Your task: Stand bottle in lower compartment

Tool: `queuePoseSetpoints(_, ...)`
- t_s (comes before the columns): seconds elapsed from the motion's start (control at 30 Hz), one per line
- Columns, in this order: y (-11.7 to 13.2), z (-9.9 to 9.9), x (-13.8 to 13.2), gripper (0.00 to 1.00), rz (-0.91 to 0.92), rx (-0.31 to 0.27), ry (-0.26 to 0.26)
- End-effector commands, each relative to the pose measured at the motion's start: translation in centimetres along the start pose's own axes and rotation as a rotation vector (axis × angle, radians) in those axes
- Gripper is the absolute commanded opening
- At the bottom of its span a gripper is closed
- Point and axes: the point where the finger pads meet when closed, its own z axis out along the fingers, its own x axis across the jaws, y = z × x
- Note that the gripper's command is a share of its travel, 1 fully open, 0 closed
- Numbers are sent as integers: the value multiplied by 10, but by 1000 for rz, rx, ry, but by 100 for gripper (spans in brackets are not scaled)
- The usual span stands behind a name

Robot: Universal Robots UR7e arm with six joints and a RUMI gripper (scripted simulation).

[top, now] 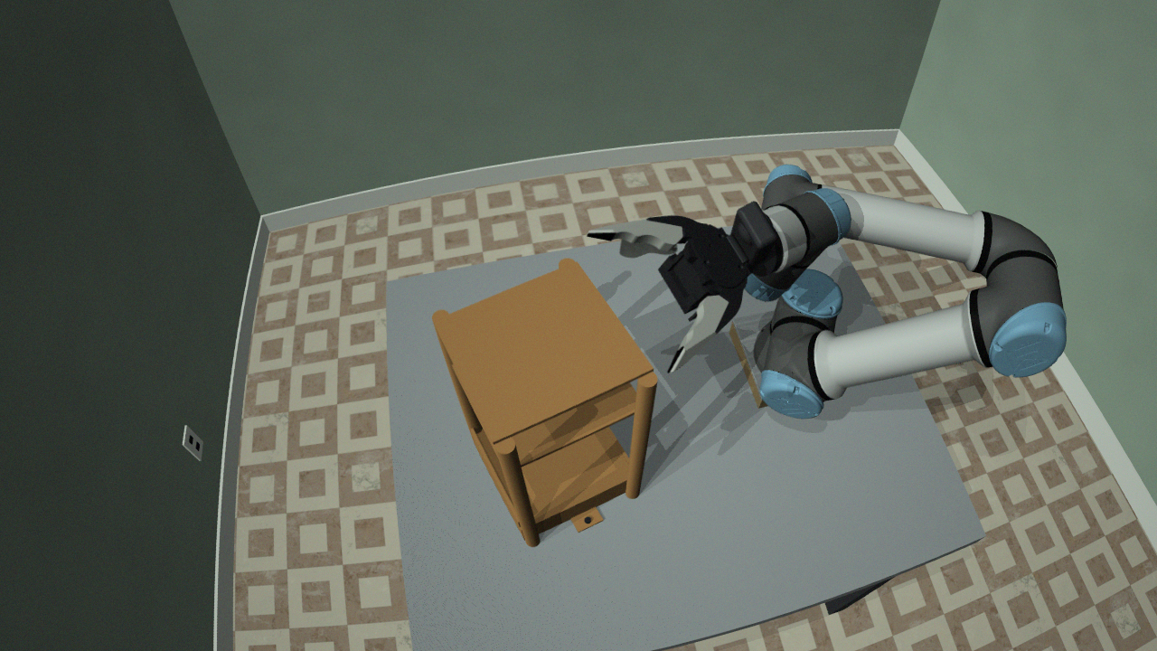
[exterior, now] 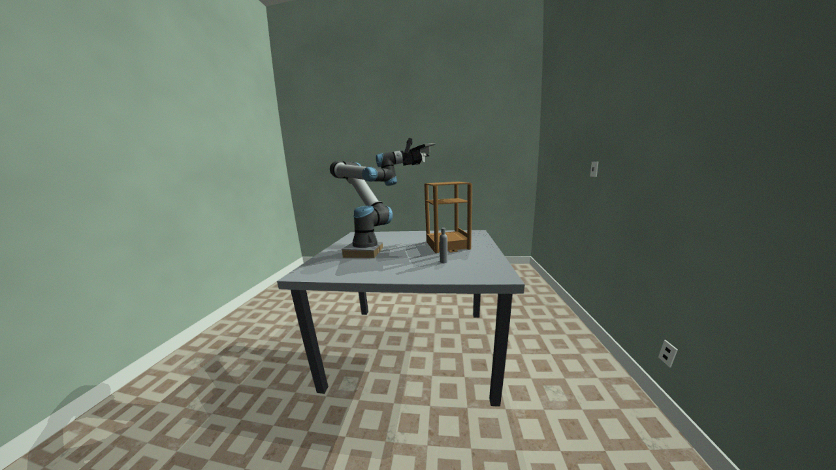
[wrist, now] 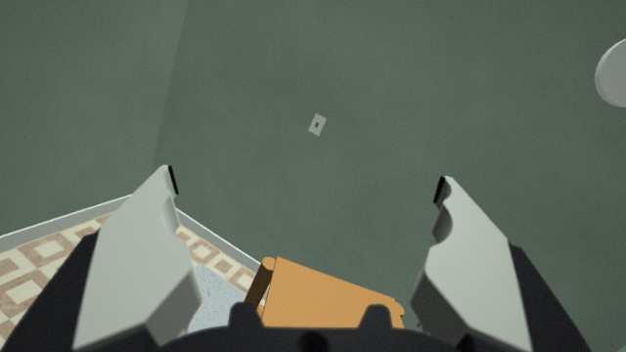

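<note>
Gripper hangs spread and empty above the shelf; descend to the upright bottle, gripping its body squarely below the cap.

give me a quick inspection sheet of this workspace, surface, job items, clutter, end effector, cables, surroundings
surface: grey square table on dark legs, bearing the arm's wooden base block
job's things: slim grey bottle stands upright on the table in front of the tall orange wooden shelving unit, not yet inside; lower compartment looks unoccupied
clutter: nothing seen
grippers: black end effector with pale fingers open wide, holding nothing, raised above shelf height and pointing towards the wall
cables: nothing seen
surroundings: green walls, brown and cream checked floor, wall outlets and a switch plate
</note>
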Motion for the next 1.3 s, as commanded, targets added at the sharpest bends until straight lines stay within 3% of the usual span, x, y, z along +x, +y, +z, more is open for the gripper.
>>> queuePoseSetpoints(0.0, 0, 0, 0, 100, 0, 0, 0)
queuePoseSetpoints(0.8, 1, 3, 7, 100, 3, -10, 8)
queuePoseSetpoints(1.1, 11, 14, 31, 100, 20, -57, 39)
queuePoseSetpoints(1.27, 27, 27, 61, 100, 44, -125, 74)
